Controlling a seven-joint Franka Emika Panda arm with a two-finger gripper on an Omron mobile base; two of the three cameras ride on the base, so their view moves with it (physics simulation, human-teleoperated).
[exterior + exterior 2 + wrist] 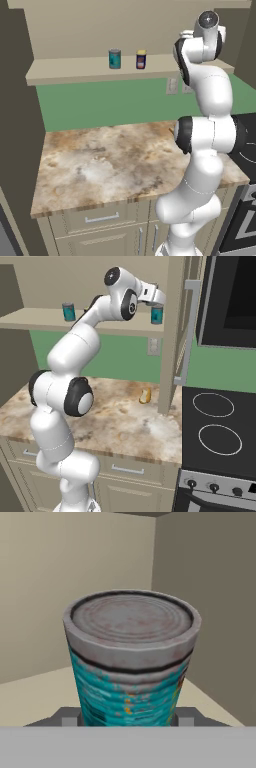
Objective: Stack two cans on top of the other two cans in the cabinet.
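A teal can with a grey top (130, 662) sits between my gripper's (126, 718) fingertips, which are shut on its sides. In the right base view another teal can (157, 315) is at the right end of the cabinet (50, 320) shelf, with the held can above it, mostly hidden behind the gripper. I cannot tell whether the held can rests on that can or hangs just over it. Further left on the cabinet (100, 72) shelf stand another teal can (115, 58) (68, 311) and the navy can with a yellow top (141, 59), a little apart. My arm hides the navy can in the right base view.
The cabinet's side wall (210, 612) stands close to the right of the held can. Below the shelf lies a marbled counter (100, 165) with a small yellowish object (145, 396) on it. A stove (217, 426) is at the right, and a tall cabinet post (172, 331) beside it.
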